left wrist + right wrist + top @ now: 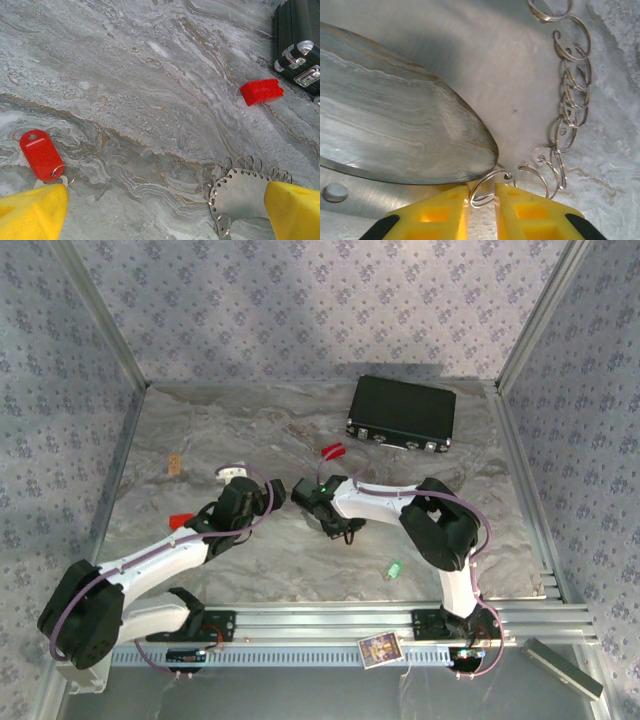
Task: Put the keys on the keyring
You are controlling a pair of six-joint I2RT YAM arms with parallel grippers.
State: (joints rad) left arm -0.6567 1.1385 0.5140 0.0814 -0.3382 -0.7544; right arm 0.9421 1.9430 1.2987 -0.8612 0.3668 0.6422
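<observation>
Right wrist: blocky yellow pincer [481,194] flanks thin silvery keyring [491,173].

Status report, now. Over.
Left gripper open wide, empty. Right gripper, jaws narrow around one split ring at the keyring edge, grip unconfirmed. Red key, green key loose on table. Nothing in the way.

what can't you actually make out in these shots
top view: the arms' wrists cover the ringed metal plate
left wrist view: a yellow finger of the left claw hides the blade of the red key
right wrist view: too tight to tell whether the right claw pinches the small ring or just flanks it
top view: green key too small to show its blade
</observation>
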